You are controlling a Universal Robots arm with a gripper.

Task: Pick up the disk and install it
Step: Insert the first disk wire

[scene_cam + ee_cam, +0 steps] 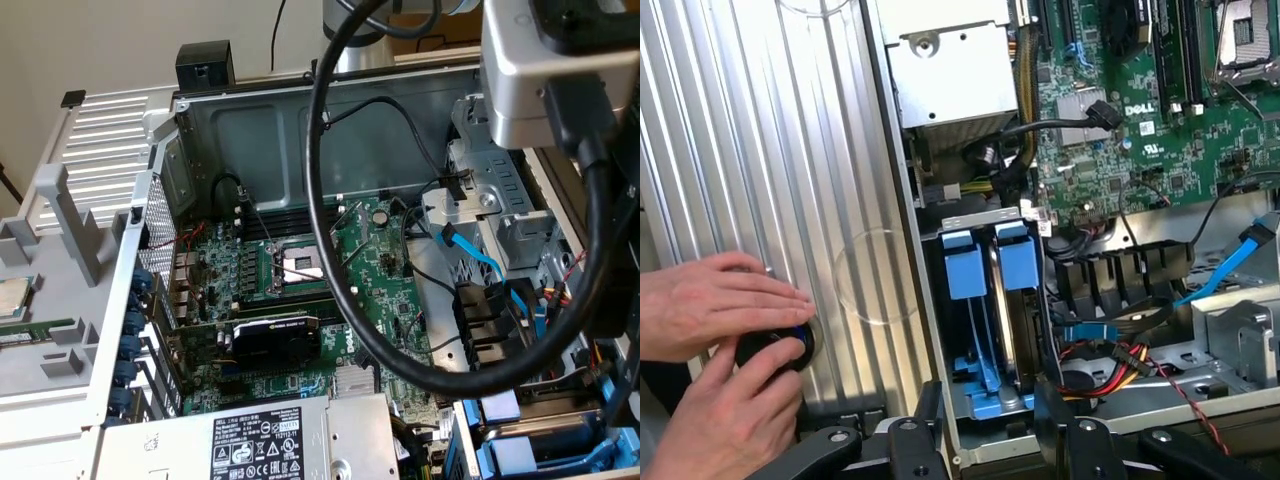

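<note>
The gripper (990, 432) hangs right over the drive bay (980, 214), straddling two blue frames (966, 268) that stand on edge inside it; the disk is probably one of these, though no label faces either camera; whether the gripper is clamped on a frame or free of it cannot be told; likely trouble: a frame tilted against the bay's rails would jam, and the red and yellow wires (1120, 356) just beside the bay could snag; a person's hands (730, 300) rest on the ribbed side panel (760, 150) across from the bay, near the gripper; the exterior view brings in the arm's thick black cable (316, 160) looping over the motherboard (380, 260) beyond the bay, free to catch there; the wrist view brings in the hands and the bay's inside
</note>
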